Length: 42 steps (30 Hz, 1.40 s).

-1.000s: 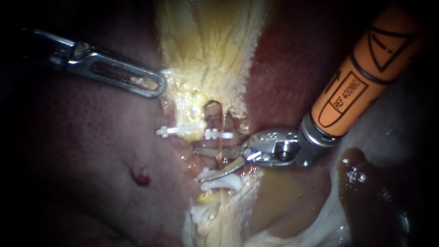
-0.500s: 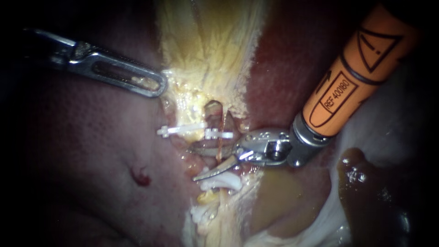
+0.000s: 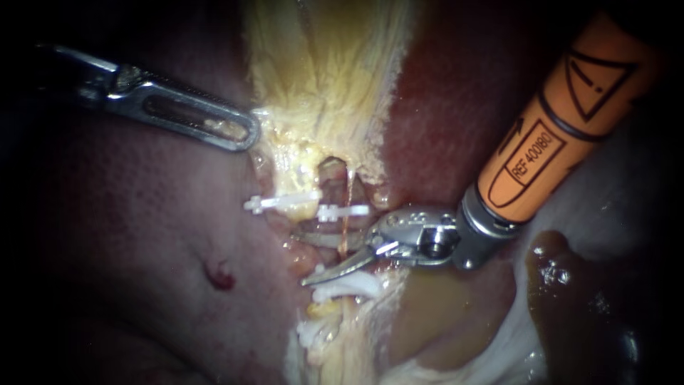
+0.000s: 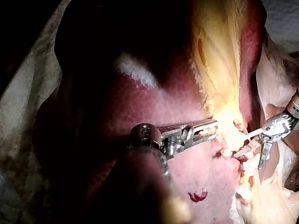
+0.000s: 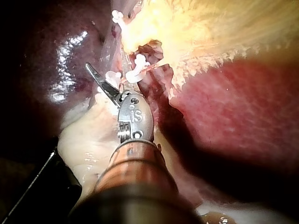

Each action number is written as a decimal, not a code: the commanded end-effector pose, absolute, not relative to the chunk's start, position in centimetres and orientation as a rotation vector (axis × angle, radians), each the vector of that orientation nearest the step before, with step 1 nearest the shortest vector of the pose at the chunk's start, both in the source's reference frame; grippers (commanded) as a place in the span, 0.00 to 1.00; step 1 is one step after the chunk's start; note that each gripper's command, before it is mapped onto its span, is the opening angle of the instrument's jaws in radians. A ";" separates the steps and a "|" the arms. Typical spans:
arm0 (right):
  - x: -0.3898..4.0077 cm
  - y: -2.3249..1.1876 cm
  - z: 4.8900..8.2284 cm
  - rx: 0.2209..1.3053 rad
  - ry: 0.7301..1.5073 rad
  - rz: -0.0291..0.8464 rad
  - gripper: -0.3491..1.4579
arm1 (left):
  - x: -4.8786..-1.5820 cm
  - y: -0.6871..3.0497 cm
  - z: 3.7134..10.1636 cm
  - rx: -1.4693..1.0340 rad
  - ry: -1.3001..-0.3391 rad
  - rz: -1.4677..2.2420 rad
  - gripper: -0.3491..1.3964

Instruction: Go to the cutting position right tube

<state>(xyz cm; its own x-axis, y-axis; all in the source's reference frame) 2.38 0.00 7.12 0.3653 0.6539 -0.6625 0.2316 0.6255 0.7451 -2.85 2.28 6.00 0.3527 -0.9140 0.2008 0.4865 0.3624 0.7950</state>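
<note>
The thin right tube (image 3: 345,227) runs down between a white clip (image 3: 343,210) and a lower white clip (image 3: 349,285). My right instrument (image 3: 301,257) comes in on an orange shaft. Its two curved blades are open and straddle the tube between those clips, one blade above and one below. In the right wrist view the same blades (image 5: 110,83) lie beside a clip (image 5: 135,70). My left instrument (image 3: 246,134) is shut on the edge of the yellowish gallbladder tissue (image 3: 320,85), holding it to the left. Its jaws (image 4: 208,129) meet that tissue in the left wrist view too.
Another white clip (image 3: 281,202) sits on the tube to the left. Dark red liver (image 3: 142,235) with a small bleeding spot (image 3: 219,276) lies left of the tubes. Brownish fluid (image 3: 434,314) pools under my right instrument, with more liver (image 3: 434,107) above it.
My right instrument has edged slightly left, its open blades reaching a little further across the right tube, and its shaft has turned a little. The left instrument holds still.
</note>
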 end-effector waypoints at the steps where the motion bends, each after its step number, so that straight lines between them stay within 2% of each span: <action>1: 2.39 -0.01 7.11 0.900 1.206 0.325 0.87 | -2.85 2.28 6.00 0.705 -0.721 -1.009 0.00; 5: 2.47 -0.01 7.11 0.901 1.223 0.332 0.87 | -2.85 2.28 6.00 0.705 -0.721 -1.009 0.00; 10: 2.55 -0.02 7.14 0.898 1.226 0.334 0.94 | -2.85 2.28 6.00 0.705 -0.721 -1.009 0.00; 32: 2.50 -0.06 6.86 0.926 1.253 0.318 0.95 | -2.84 2.28 6.01 0.706 -0.721 -1.008 0.00; 42: 2.46 -0.03 6.84 0.929 1.253 0.317 0.96 | -2.83 2.28 6.00 0.706 -0.721 -1.008 0.00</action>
<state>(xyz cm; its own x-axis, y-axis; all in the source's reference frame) 2.46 -0.03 6.84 0.3268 0.6681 -0.6684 0.2712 0.6112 0.7435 -2.83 2.28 6.00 0.3534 -0.9136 0.2012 0.4853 0.3629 0.7955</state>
